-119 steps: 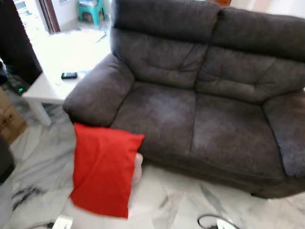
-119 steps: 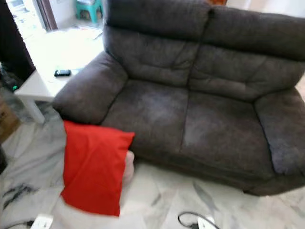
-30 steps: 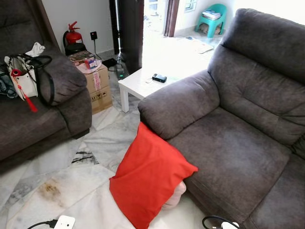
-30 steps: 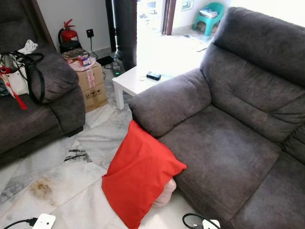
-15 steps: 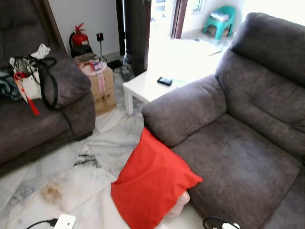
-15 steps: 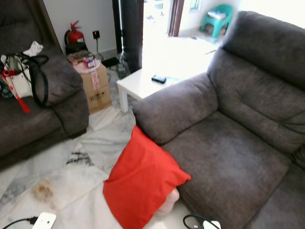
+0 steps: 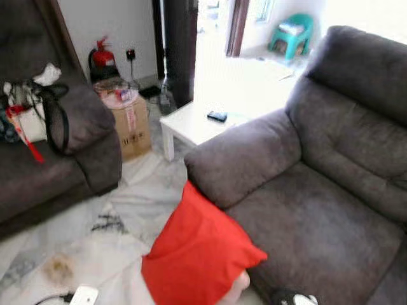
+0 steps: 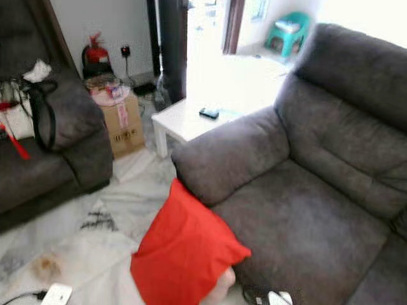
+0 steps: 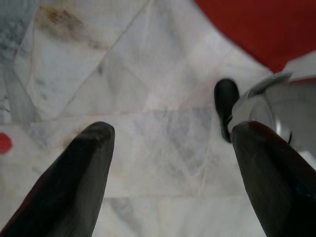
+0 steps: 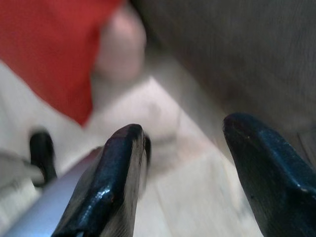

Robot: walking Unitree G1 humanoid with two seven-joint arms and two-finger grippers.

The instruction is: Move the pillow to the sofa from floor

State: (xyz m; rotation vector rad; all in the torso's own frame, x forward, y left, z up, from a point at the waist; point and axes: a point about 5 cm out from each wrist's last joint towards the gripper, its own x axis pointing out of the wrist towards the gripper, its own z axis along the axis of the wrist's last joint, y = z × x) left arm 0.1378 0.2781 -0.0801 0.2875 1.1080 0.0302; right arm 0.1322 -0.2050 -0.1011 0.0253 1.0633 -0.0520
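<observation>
A red pillow [image 7: 200, 254] stands on the marble floor [image 7: 127, 203], leaning against the front of the dark grey sofa [image 7: 318, 210] just below its left armrest [image 7: 245, 159]. A pale pink cushion [image 8: 219, 289] peeks out behind its lower corner. My left gripper [image 9: 173, 163] hangs open over bare floor, with a corner of the red pillow [image 9: 256, 29] beyond its fingers. My right gripper [image 10: 192, 163] is open too, low by the sofa's base, with the red pillow [image 10: 44, 54] and the pink cushion [image 10: 121, 44] ahead of it.
A white low table [image 7: 197, 124] with a black phone [image 7: 217, 116] stands behind the armrest. A second dark sofa [image 7: 44, 165] with bags [image 7: 28, 111] is on the left, a cardboard box [image 7: 130, 124] and a fire extinguisher [image 7: 102, 57] behind. White parts of my own arms, with cables, show at the bottom of the head view.
The camera has shifted a little and the picture is blurred; the pillow, sofa and table keep their places relative to each other.
</observation>
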